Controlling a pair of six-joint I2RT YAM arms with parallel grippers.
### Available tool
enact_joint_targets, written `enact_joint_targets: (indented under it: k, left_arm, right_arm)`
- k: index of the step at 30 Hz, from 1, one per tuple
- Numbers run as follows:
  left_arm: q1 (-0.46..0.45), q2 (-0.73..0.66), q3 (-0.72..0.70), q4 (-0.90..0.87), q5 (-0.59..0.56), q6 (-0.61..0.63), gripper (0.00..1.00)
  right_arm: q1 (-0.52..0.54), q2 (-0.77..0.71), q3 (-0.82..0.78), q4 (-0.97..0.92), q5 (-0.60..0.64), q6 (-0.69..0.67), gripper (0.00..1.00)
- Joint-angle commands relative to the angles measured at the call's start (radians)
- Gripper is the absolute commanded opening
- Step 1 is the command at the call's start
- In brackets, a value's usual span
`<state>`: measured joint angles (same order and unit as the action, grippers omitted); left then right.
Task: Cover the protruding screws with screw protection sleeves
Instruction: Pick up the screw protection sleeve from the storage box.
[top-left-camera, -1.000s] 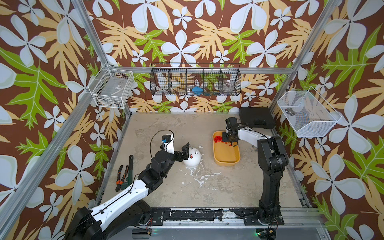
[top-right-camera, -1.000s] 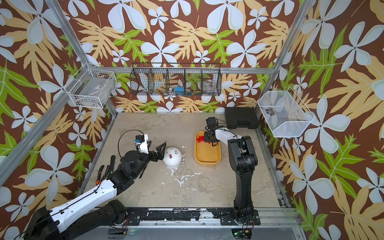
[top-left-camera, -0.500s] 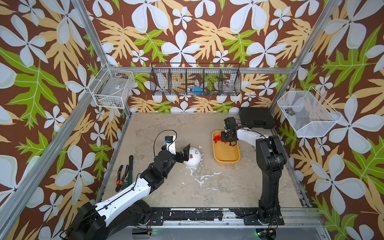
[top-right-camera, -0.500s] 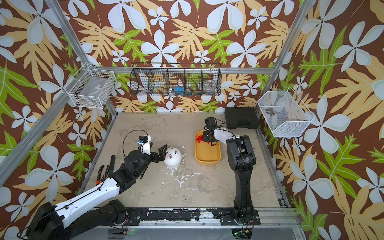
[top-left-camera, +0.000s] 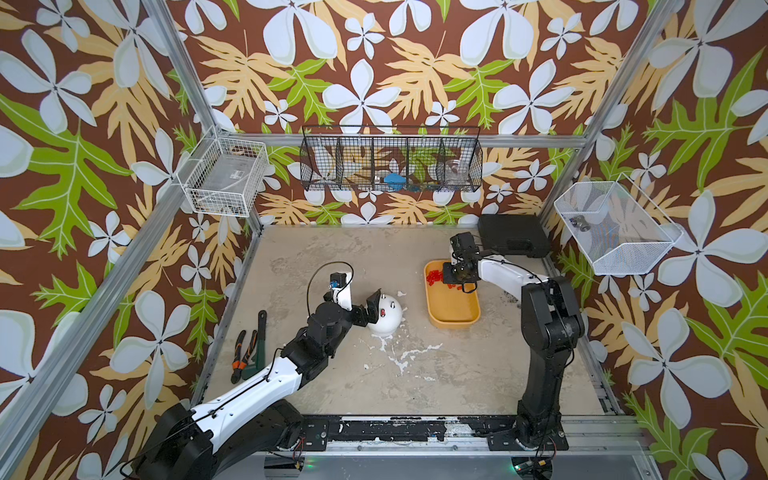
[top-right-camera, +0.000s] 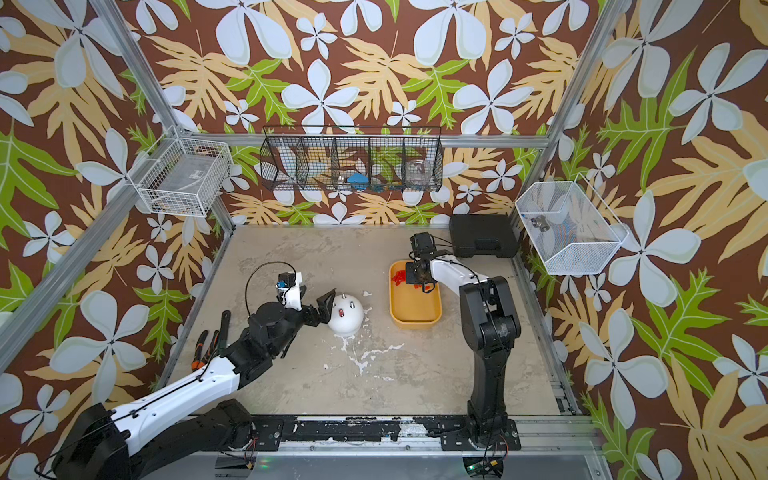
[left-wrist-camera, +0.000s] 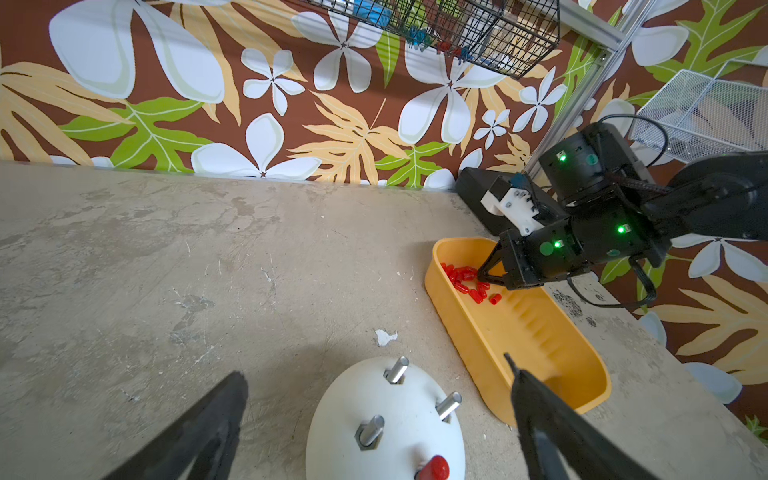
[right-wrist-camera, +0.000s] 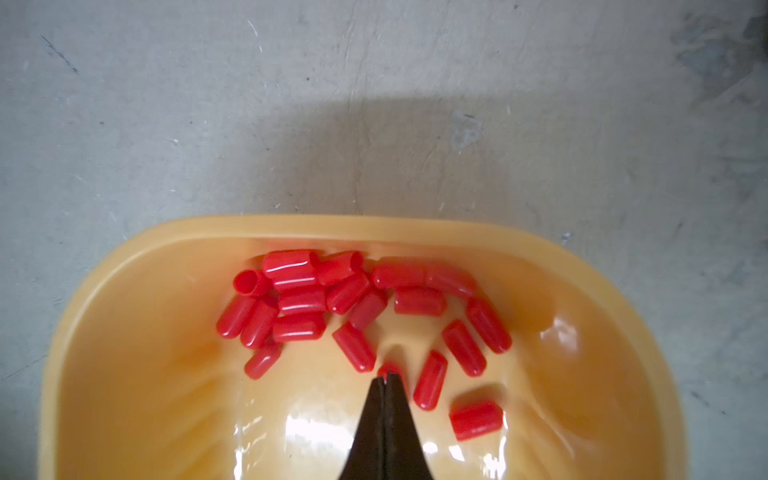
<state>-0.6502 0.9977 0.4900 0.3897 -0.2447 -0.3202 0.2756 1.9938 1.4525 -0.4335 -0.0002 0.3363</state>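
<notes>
The right gripper (right-wrist-camera: 387, 376), jaws pressed together among red sleeves (right-wrist-camera: 388, 368) in the tray (right-wrist-camera: 124, 257), must hold none yet for the dome's (left-wrist-camera: 353, 411) bare screws (left-wrist-camera: 397, 370), judging by the pinch.

dome (top-left-camera: 385, 318) mid-table | tray (top-left-camera: 452, 309) just right of dome, apart | sleeves (top-left-camera: 434, 277) in tray's far end | case (top-left-camera: 513, 241) behind tray, far right corner | pliers (top-left-camera: 243, 353) left of dome, at table's edge | screws (left-wrist-camera: 397, 370) on dome

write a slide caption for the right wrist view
Right pincer shut, tips among red sleeves in the yellow tray.
</notes>
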Motion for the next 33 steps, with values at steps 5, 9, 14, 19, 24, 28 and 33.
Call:
enact_joint_targets:
  k: [5, 9, 14, 19, 24, 28, 33]
  left_arm:
    - [0.001, -0.001, 0.001, 0.019, 0.024, -0.005, 1.0]
    - [0.0, -0.002, -0.01, 0.03, 0.026, -0.001, 1.0]
    - [0.0, 0.006, -0.008, 0.033, 0.034, 0.005, 1.0]
    - [0.0, 0.013, -0.008, 0.041, 0.031, 0.005, 1.0]
    - [0.0, 0.015, -0.008, 0.043, 0.028, 0.011, 1.0]
    - [0.0, 0.017, -0.007, 0.042, 0.023, 0.013, 1.0]
    - [0.0, 0.021, 0.0, 0.032, 0.012, 0.003, 1.0]
  right_arm:
    - [0.001, -0.023, -0.03, -0.014, -0.045, -0.002, 0.07]
    - [0.004, 0.015, -0.022, -0.025, 0.0, -0.017, 0.26]
    - [0.004, 0.067, 0.006, -0.029, 0.013, -0.025, 0.3]
    - [0.004, 0.096, 0.026, -0.026, 0.027, -0.024, 0.28]
    - [0.005, 0.11, 0.029, -0.027, 0.033, -0.028, 0.19]
    - [0.007, 0.107, 0.031, -0.036, 0.036, -0.026, 0.11]
    - [0.01, 0.053, 0.017, -0.039, 0.043, -0.022, 0.02]
